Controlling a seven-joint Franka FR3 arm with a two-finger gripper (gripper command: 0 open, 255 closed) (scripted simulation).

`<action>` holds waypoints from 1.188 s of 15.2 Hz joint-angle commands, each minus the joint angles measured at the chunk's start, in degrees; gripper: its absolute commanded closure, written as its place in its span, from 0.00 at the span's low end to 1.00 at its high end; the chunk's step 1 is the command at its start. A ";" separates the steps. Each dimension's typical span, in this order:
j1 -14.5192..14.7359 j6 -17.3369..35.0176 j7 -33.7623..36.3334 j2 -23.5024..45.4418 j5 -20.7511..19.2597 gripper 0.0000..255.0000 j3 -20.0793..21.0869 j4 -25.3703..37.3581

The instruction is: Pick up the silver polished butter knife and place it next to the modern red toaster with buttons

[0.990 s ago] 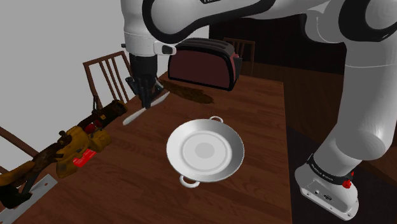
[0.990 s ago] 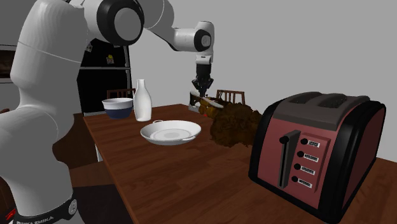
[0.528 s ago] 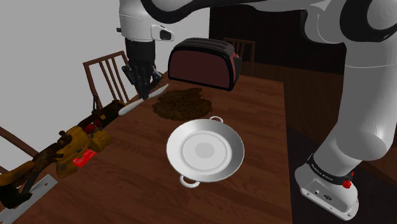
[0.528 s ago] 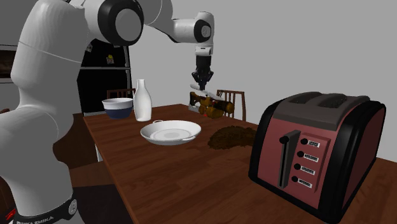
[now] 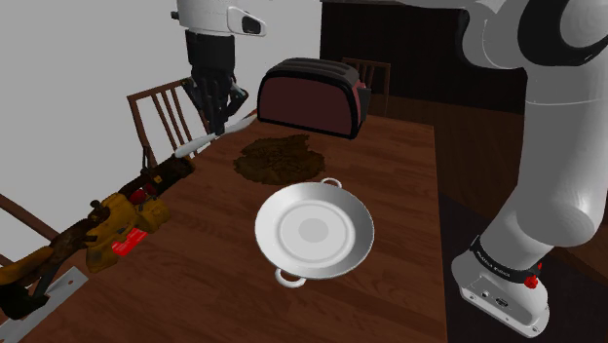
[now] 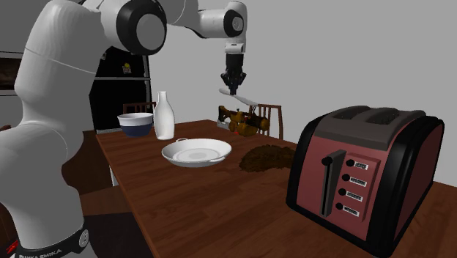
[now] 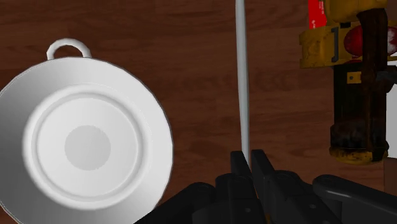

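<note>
My black gripper [image 5: 222, 124] hangs high over the far left part of the wooden table [image 5: 390, 195], shut on a thin silver butter knife [image 5: 198, 147]. The knife [image 6: 239, 96] is well off the table and slants down from the fingers. In the wrist view the fingers [image 7: 238, 163] clasp the middle of the knife [image 7: 240, 76], which runs straight away from the gripper [image 7: 249, 159] over bare wood. The dark red toaster [image 5: 314, 96] stands at the table's far end, to the shoulder view's right of the gripper. Its button panel [image 6: 355, 188] faces the second exterior camera.
A white two-handled plate [image 5: 314, 231] lies mid-table. A brown crumbly patch [image 5: 278, 160] sits between the plate and the toaster. Yellow and brown tool clutter [image 5: 117, 220] lines the table's left edge beside wooden chairs [image 5: 166, 112]. A white bottle [image 6: 163, 115] and a bowl [image 6: 135, 124] stand further off.
The gripper has risen with the knife, from just above the table to well above it, and drifted slightly toward the shoulder view's left. The brown crumbly heap has sunk to a flat patch; nothing else moved.
</note>
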 commanded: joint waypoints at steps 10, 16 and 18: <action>6.21 -11.80 1.24 4.87 -3.40 1.00 -0.88 16.69; 7.56 -16.83 0.56 5.88 -4.19 1.00 -1.20 22.92; 0.54 -13.68 -1.82 0.31 -0.35 1.00 0.18 14.14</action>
